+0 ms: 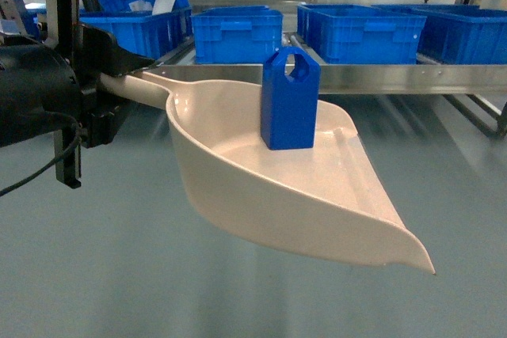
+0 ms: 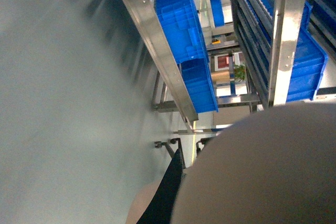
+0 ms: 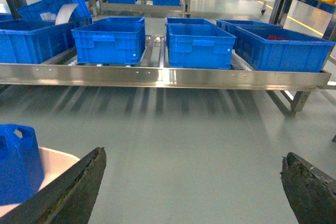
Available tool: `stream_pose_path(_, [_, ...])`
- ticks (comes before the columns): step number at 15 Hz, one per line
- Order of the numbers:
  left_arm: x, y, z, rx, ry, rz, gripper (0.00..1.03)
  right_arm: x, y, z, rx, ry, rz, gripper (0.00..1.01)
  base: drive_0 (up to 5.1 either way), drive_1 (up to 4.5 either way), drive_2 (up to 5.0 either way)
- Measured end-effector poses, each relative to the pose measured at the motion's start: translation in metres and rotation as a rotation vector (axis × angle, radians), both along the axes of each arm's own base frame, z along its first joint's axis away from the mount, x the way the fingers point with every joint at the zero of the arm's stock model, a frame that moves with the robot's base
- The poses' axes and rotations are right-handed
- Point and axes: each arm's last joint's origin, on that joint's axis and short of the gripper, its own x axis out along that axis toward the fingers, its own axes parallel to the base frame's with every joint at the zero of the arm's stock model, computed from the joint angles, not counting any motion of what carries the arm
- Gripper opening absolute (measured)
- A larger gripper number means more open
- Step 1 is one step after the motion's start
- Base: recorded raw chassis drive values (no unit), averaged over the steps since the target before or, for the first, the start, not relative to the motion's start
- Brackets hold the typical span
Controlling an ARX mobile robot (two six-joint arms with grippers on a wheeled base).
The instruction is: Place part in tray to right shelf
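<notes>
The tray hangs in the air above the grey floor, its handle running left into the left gripper, which is clamped on that handle. The part stands upright inside the tray, near the tray's far wall, with its looped handle on top. Behind the tray runs the shiny front rail of the right shelf, carrying a row of blue crates; the tray sits clear of the rail, on the near side.

In the right wrist view the right gripper has its two dark fingers set wide apart, holding nothing, above bare floor. The part and a strip of tray show at the lower left of that view, beside the left finger. The lower right of the left wrist view is filled by the tray's pale underside.
</notes>
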Motion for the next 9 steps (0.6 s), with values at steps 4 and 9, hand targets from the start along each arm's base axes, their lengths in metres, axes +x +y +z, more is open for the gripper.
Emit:
stream_pose_path(4, [-0.0001, 0.0001, -0.0004, 0.0, 0.003, 0.001, 0.13, 0.0001, 0.0, 0.0, 0.0, 0.0, 0.0, 0.98, 0.0, 0.0, 0.0])
stream_pose_path(9, [-0.0002, 0.0001, -0.0007, 0.002, 0.004, 0.0, 0.13, 0.0001, 0.0, -0.0002, 0.0, 0.001, 0.0, 0.98, 0.0, 0.0, 0.0])
